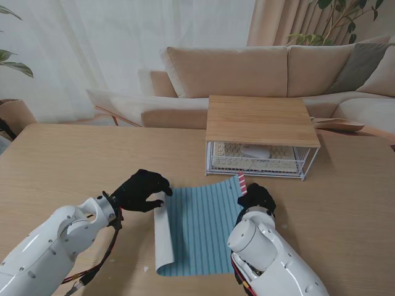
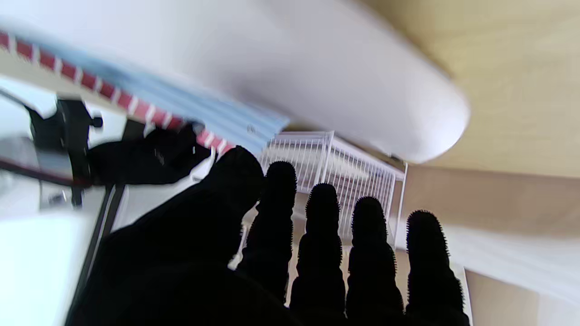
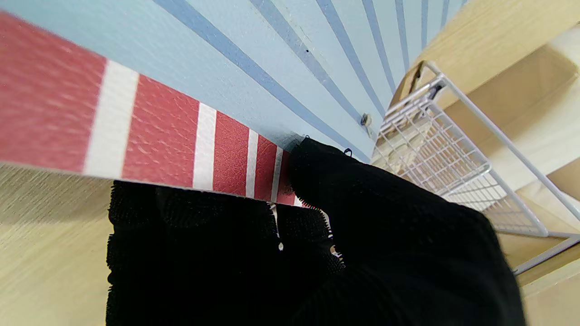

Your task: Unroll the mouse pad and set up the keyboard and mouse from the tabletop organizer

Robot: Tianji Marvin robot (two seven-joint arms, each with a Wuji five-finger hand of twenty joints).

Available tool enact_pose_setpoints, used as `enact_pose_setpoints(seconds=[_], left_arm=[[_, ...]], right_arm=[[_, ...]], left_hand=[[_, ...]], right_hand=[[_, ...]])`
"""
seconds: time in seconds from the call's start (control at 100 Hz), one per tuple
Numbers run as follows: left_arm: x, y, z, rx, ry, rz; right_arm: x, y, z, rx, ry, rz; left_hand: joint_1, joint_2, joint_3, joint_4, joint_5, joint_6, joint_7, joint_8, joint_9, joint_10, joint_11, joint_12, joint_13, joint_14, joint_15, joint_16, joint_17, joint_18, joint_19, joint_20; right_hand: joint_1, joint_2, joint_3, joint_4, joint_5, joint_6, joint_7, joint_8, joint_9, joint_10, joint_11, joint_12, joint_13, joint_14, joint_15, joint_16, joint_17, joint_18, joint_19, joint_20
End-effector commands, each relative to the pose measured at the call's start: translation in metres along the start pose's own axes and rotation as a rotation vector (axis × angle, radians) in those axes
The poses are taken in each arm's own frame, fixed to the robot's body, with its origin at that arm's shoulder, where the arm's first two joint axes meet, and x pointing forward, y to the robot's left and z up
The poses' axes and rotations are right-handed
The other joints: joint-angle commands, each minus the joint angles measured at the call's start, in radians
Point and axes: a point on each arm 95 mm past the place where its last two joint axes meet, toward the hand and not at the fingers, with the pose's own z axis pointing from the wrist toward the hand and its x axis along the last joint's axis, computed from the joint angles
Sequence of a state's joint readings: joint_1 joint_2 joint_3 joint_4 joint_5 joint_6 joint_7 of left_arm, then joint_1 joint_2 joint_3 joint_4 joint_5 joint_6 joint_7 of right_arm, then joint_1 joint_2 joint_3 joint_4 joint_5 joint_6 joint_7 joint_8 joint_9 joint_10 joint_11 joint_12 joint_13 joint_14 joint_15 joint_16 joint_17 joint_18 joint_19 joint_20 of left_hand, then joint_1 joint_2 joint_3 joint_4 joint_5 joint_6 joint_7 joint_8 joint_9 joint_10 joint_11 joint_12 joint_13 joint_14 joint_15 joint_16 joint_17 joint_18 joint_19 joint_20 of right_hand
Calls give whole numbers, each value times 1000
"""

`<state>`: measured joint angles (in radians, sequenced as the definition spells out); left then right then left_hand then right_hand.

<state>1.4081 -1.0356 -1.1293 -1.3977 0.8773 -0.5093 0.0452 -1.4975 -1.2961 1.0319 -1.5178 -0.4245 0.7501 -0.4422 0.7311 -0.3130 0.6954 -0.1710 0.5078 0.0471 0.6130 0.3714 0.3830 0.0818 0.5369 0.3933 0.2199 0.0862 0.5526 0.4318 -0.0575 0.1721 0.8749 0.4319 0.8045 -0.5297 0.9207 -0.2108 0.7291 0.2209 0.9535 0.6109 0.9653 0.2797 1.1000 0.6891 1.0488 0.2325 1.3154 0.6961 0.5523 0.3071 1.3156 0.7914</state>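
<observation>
**Blue Mat Half Open on the Table**

The mouse pad [image 1: 200,228] lay on the wooden table [image 1: 74,160], between the two black robot hands. It was blue with thin stripes, and its right edge had red and white stripes. Most of it was flat. Its left side was curled up in a white roll [image 1: 163,237].

The left hand [image 1: 141,190] was at the far end of that roll. Its fingers [image 2: 324,235] were straight and a little apart, and they held nothing. The fingertips were right at the roll, but I could not tell if they pushed on it.

The right hand [image 1: 257,197] was at the far right corner of the pad. Its thumb [image 3: 344,181] was on top of the red striped edge, and its other fingers were under it. So this hand was pinching the pad's edge.

The tabletop organizer [image 1: 262,132] stood farther from me, near the pad's far edge. It was a white wire basket with a wooden top. The keyboard [image 1: 241,157] was inside it, and the white mouse [image 1: 256,151] sat on top of the keyboard.
</observation>
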Motion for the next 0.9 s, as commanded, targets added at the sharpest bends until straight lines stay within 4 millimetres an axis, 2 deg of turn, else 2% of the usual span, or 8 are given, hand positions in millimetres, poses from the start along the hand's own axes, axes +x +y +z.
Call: enact_pose_setpoints(seconds=[0.0, 0.18, 0.28, 0.53, 0.63, 0.7, 0.76, 0.89], left_arm=[[20, -6, 13, 39, 39, -32], [48, 2, 31, 26, 98, -67], [49, 14, 32, -52, 117, -62], [17, 45, 8, -186, 19, -91], [4, 59, -9, -181, -74, -130], [-6, 65, -20, -174, -130, -144], [-14, 66, -28, -176, -162, -134], [-24, 61, -38, -146, -217, -128]], right_arm=[[2, -4, -3, 16, 7, 8], [2, -5, -4, 18, 3, 12], [1, -4, -4, 15, 1, 13], [-2, -1, -5, 12, 2, 5], [-4, 0, -4, 9, 2, -2], [-5, 0, -4, 11, 2, -9], [-6, 1, -5, 9, 3, -18], [-9, 2, -5, 4, 1, -28]], left_hand=[[29, 35, -26, 7, -27, -15, 5, 0, -26, -16, -22, -13, -29, 0, -21, -14, -17, 13, 16, 8], [4, 63, -45, 20, -51, -19, 2, 1, -44, -19, -25, -14, -43, -4, -27, -15, -18, 13, 8, 4], [-51, 90, -47, 54, -87, -29, -5, 6, -63, -28, -30, -18, -53, -12, -35, -17, -16, 9, -9, -5], [-129, 74, -42, 65, -161, -32, -24, 2, -116, -16, -48, -30, -90, 7, -61, -18, -16, 32, -61, -31], [-132, 69, -37, 69, -159, -30, -21, 2, -112, 0, -54, -34, -92, 108, -84, -25, -22, 72, -62, -30], [-132, 69, -39, 68, -156, -32, -24, 0, -109, 4, -59, -38, -84, 149, -102, -31, -25, 95, -71, -34], [-134, 70, -42, 68, -153, -35, -25, -1, -106, 6, -62, -40, -80, 153, -108, -32, -27, 109, -71, -34], [-137, 73, -54, 69, -158, -32, -40, -8, -112, 15, -79, -48, -87, 110, -114, -27, -27, 111, -92, -46]], right_hand=[[44, 52, 46, -3, -6, 1, 41, 24, -15, 71, 46, 12, 26, -25, 26, 14, 1, 5, 51, -8], [43, 53, 48, -4, -6, 1, 42, 25, -16, 70, 45, 13, 23, -25, 26, 15, 0, 6, 51, -9], [43, 52, 48, -4, -7, 2, 42, 25, -17, 71, 46, 13, 24, -25, 27, 15, 0, 7, 51, -8], [44, 56, 49, -5, -8, 4, 43, 28, -19, 73, 50, 17, 19, -21, 34, 19, -7, 5, 54, -5], [45, 58, 48, -6, -11, 5, 43, 30, -24, 74, 51, 19, 13, -21, 38, 21, -14, 4, 55, -4], [45, 57, 48, -6, -12, 5, 44, 33, -25, 74, 51, 19, 14, -19, 40, 22, -16, 3, 56, -3], [45, 58, 48, -6, -12, 5, 44, 35, -25, 74, 52, 20, 11, -19, 39, 23, -17, 3, 57, -2], [45, 58, 48, -6, -13, 5, 44, 35, -26, 73, 52, 20, 10, -20, 40, 23, -19, 3, 56, -1]])
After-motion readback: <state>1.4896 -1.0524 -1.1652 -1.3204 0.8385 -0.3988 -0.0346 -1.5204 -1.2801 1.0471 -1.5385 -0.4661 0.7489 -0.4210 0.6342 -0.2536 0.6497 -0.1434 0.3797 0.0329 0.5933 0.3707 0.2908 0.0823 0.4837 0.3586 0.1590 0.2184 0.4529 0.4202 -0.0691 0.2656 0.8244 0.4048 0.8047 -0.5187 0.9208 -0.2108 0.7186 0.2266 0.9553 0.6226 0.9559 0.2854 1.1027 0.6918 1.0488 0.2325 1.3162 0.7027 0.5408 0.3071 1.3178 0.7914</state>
